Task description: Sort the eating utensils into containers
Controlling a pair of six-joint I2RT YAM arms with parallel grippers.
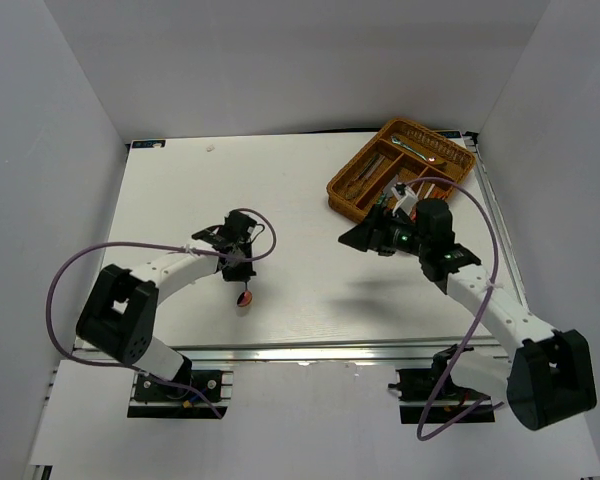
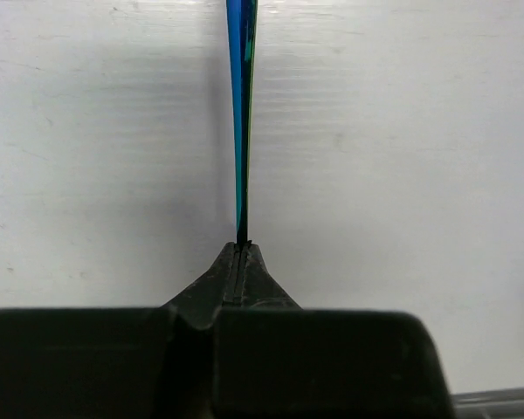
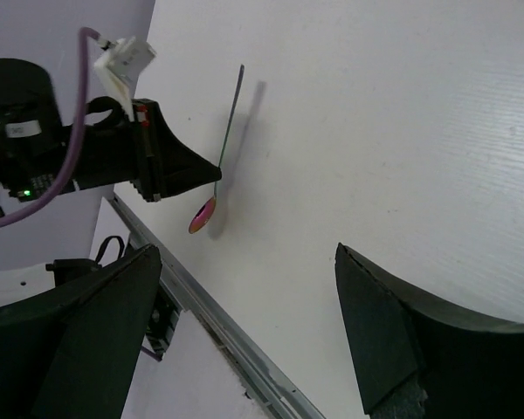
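My left gripper (image 1: 239,263) is shut on the thin handle of a spoon (image 1: 244,297) with an iridescent blue-teal handle and a pink bowl. The wrist view shows the jaws (image 2: 242,245) pinched on the handle (image 2: 242,113), which runs straight ahead over the white table. In the right wrist view the spoon (image 3: 203,214) hangs just above the table, bowl toward the near edge. My right gripper (image 1: 356,238) is open and empty (image 3: 249,253), in mid-air left of the brown wicker cutlery tray (image 1: 348,205), whose compartments hold several utensils.
The tray stands at the table's back right, close to the right wall. The metal rail of the table's near edge (image 3: 236,327) runs just in front of the spoon. White walls enclose the table on three sides.
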